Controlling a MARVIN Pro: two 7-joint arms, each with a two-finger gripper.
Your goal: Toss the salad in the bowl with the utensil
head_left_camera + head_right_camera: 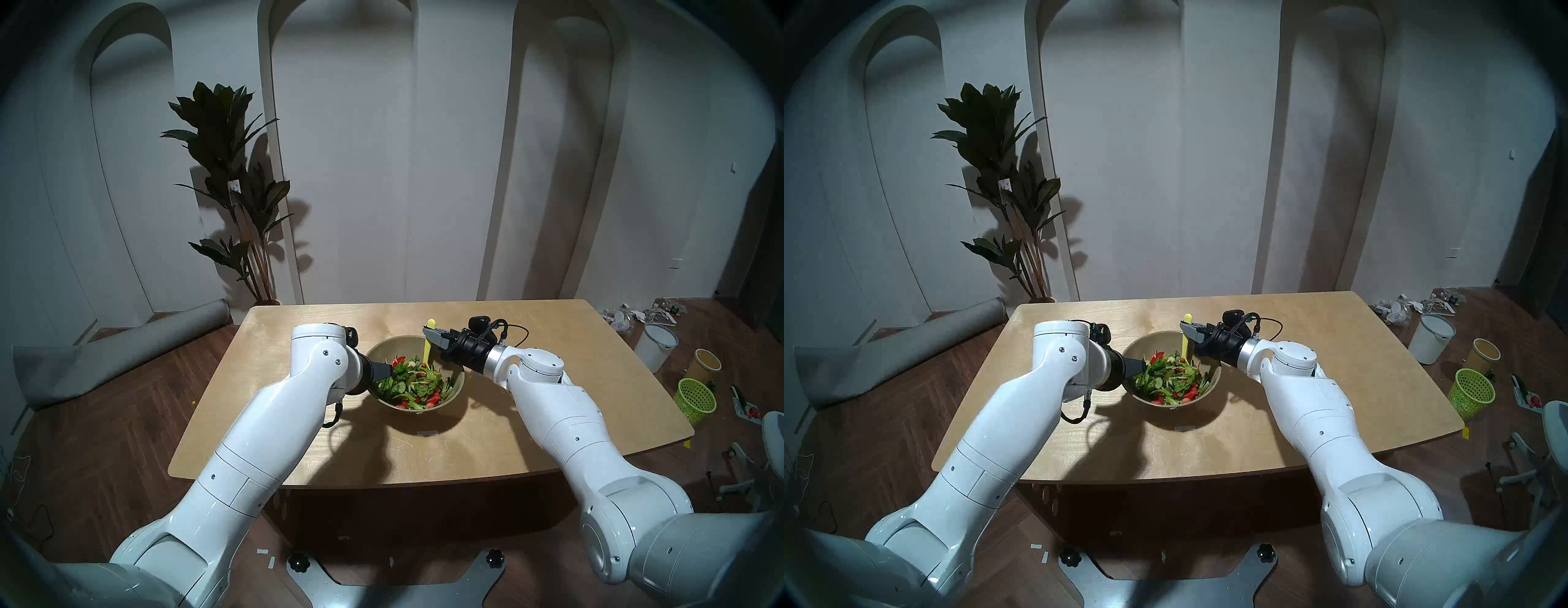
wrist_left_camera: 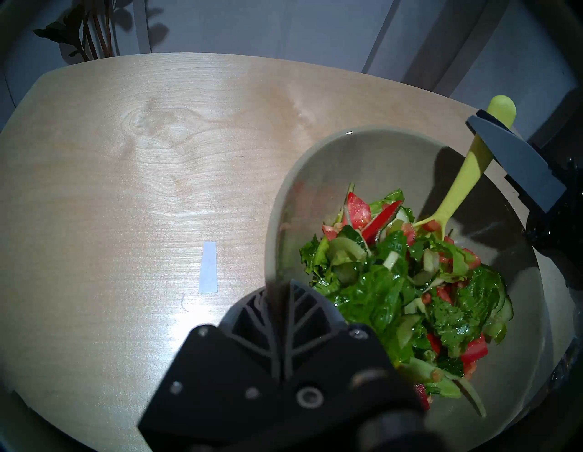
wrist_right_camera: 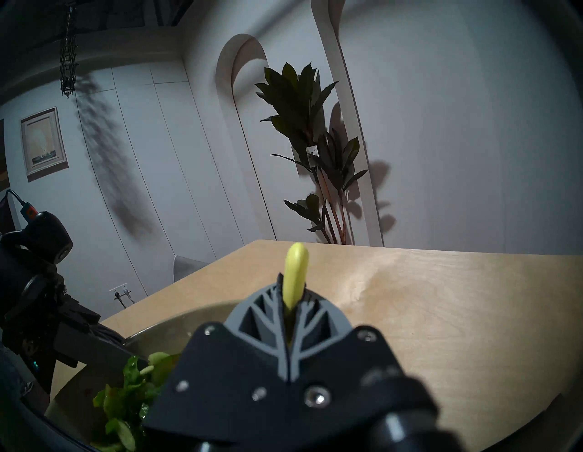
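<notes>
The olive-beige bowl (image 1: pixel 454 388) stands mid-table, tilted toward me, and holds the salad (image 1: pixel 409 382) of green leaves, cucumber and red tomato. My left gripper (image 1: pixel 384 370) is shut on the bowl's left rim; in the left wrist view (image 2: pixel 277 290) the rim runs between its fingers. My right gripper (image 1: pixel 428 332) is shut on the upper handle of the yellow-green spoon (image 1: pixel 427 350), which stands nearly upright at the bowl's far side. The spoon's scoop (image 2: pixel 432 221) is dug into the salad. The handle end (image 3: pixel 296 271) sticks up between the right fingers.
The wooden table (image 1: pixel 297 424) has a small strip of tape (image 1: pixel 427 433) in front of the bowl. A potted plant (image 1: pixel 237 178) stands behind the table's far left corner. A lime-green mesh basket (image 1: pixel 695 399), cups and clutter lie on the floor at right.
</notes>
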